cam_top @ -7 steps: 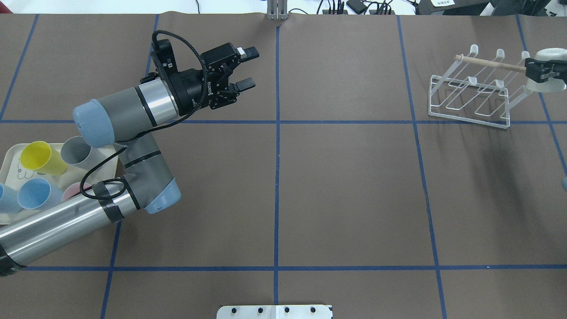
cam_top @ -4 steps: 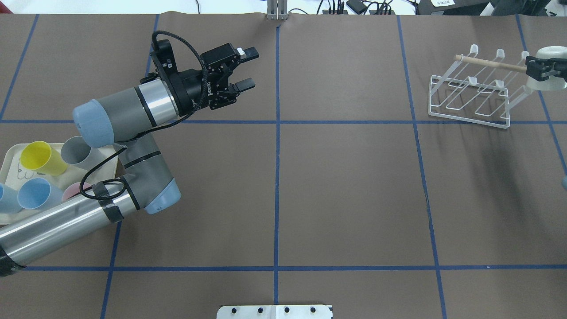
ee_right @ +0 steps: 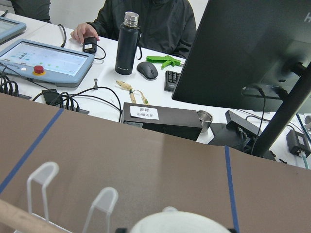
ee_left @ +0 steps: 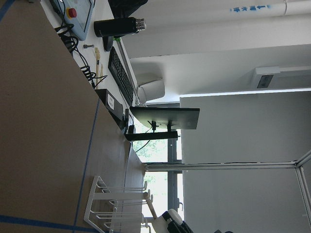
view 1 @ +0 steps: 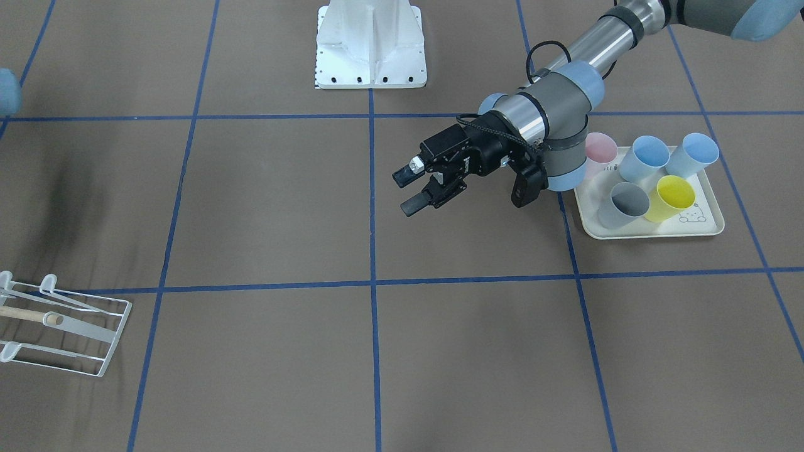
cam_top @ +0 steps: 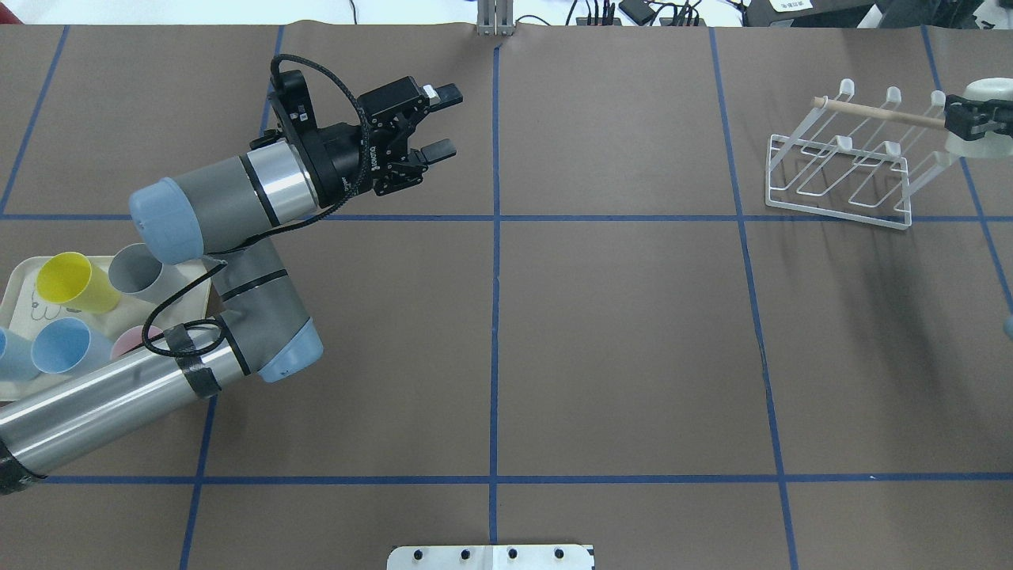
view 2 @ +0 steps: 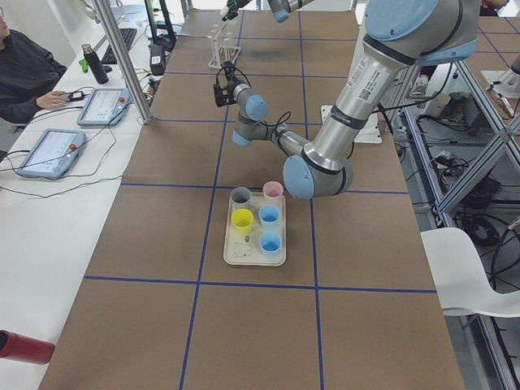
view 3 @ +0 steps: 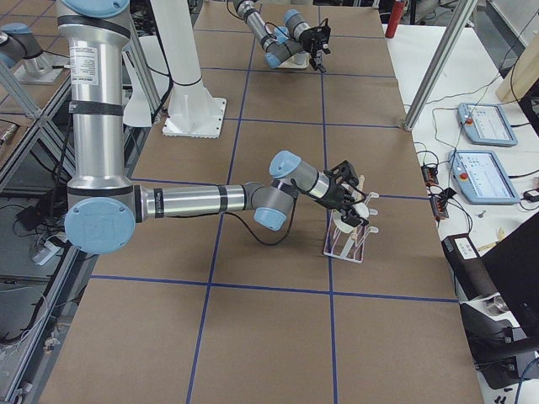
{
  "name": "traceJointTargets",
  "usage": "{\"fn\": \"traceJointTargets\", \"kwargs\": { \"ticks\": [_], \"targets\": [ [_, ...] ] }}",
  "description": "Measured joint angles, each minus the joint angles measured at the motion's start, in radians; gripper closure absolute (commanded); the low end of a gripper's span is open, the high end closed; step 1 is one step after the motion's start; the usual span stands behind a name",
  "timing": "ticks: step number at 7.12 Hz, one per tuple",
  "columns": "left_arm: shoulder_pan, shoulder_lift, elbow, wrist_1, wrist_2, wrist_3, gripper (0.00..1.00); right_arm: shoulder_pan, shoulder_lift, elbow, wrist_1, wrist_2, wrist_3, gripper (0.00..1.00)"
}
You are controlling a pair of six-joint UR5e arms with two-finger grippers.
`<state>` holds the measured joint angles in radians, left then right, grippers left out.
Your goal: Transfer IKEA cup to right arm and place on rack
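Right tool point(cam_top: 961, 119) grasps a white cup point(cam_top: 980, 147) at the overhead view's right edge, unseen frontally; left tool point(cam_top: 449, 120) gapes empty above brown worktop point(cam_top: 633, 317).

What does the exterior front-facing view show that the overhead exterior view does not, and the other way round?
Only the front-facing view shows the tray almost whole, with its five cups; overhead, the frame edge and the left arm hide part of it. Only the overhead view shows the right gripper, shut on a white cup at the right end of the rack, and the rack whole. Both show the left gripper, open and empty, and at least part of the rack.
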<state>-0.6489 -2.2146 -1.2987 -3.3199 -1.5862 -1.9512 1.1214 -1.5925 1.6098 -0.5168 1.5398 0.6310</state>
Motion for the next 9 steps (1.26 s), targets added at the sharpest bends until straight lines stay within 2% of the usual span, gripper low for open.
{"fn": "traceJointTargets", "kwargs": {
  "ticks": [5,7,9],
  "targets": [
    [0.000,0.025,0.002,-0.008,-0.001,-0.001,0.00,-0.002,-0.070,0.103,0.010,-0.078,0.090,1.00],
    [0.004,0.048,0.003,-0.033,-0.002,-0.003,0.00,-0.030,-0.073,0.113,0.022,-0.183,0.151,1.00],
    [0.006,0.058,0.006,-0.040,-0.002,-0.003,0.00,-0.119,-0.076,0.113,0.031,-0.344,0.226,1.00]
  ]
}}
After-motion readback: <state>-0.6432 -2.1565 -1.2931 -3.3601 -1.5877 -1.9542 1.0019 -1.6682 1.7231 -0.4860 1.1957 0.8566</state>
